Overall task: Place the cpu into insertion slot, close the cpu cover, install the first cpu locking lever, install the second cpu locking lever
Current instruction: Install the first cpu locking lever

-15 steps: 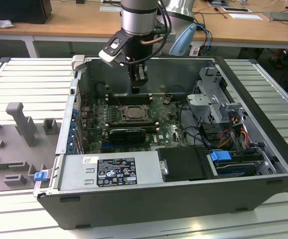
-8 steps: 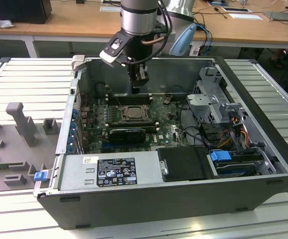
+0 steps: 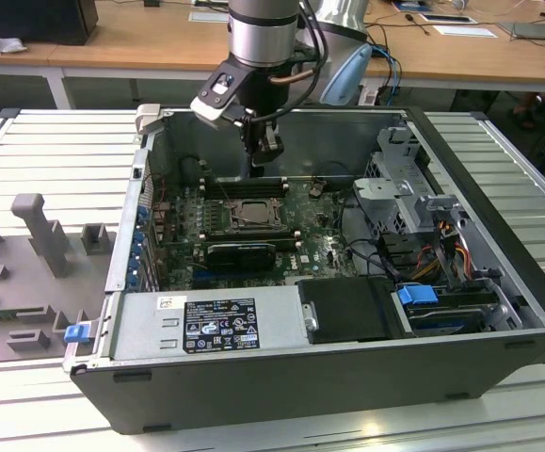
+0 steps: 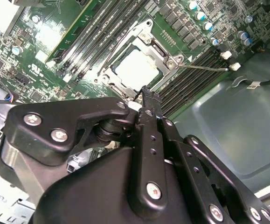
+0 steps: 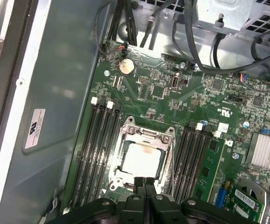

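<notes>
Computer case [image 3: 328,386] lies on its side on the table [image 3: 46,151], open face up. The motherboard [image 3: 319,247] sits on the case floor. Insertion slot [image 3: 251,213] is mid-board, with the cpu [image 5: 142,158] seated in it and the cpu cover [image 5: 167,154] flat on top, framing the chip. Memory slots [image 5: 95,144] run along both sides of the slot. In the exterior view the power supply [image 3: 206,320] runs along the near wall and the drive cage [image 3: 413,202] is at the exterior view's right. Gripper [image 3: 258,169] hangs over the slot's far edge.
</notes>
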